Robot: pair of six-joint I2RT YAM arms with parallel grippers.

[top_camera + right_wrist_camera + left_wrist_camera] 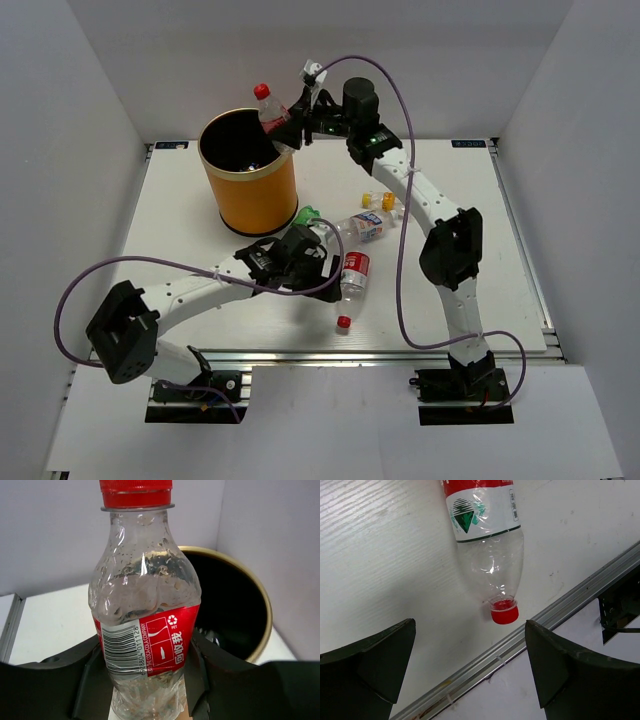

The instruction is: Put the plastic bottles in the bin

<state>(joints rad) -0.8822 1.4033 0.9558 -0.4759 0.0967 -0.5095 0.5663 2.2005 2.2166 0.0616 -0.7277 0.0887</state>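
1. Nearest, a clear bottle with a red label (351,285) lies flat on the bench (480,250). It sits well to the near right of the bin (250,205), with its red cap toward the bench's near edge.
2. The left hand (470,625) hovers low over the bench just bin-ward of that bottle. Its fingers are spread wide with nothing between them.
3. A bottle with a blue and white label (366,226) lies on its side to the right of the bin, apart from it.
4. A green bottle (309,214) sits just beside the foot of the bin on its right, partly hidden by the left arm.
5. A small yellow-capped bottle (382,202) lies right of the bin, beyond the blue and white one.
6. The bin stands upright on the bench's far left part, orange outside and black inside, with a thin gold rim.
7. Farthest, the right hand (148,655) is raised by the far right of the bin's rim. Its fingers are clamped on the lower body of a red-capped bottle (145,595), which is cap-up and leaning.
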